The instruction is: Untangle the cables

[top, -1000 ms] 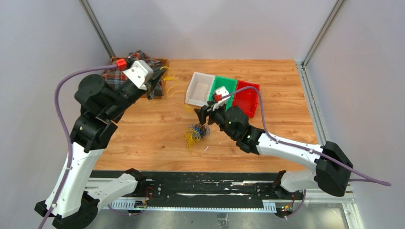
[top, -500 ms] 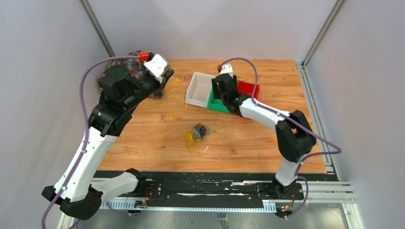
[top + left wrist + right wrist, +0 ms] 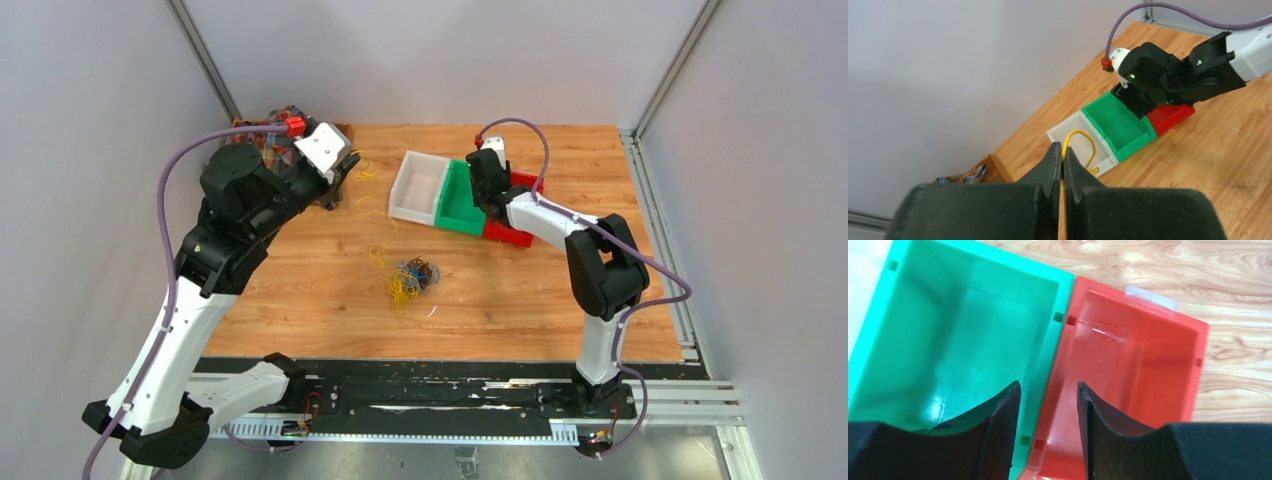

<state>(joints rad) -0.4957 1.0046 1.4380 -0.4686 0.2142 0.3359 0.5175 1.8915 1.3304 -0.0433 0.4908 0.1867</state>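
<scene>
Left wrist view: left pincer (image 3: 1063,152) is closed on a yellow cable (image 3: 1078,132), whose loop stands clear of the fingertips. Right pincer (image 3: 1048,386) is open and holds nothing, above the wall shared by the green bin (image 3: 948,325) and red bin (image 3: 1133,365). Judgement: hold the clamp firm and lay the yellow cable down well apart from the tangle (image 3: 411,278). That tangle lies mid-table, well apart from both pincers.
</scene>
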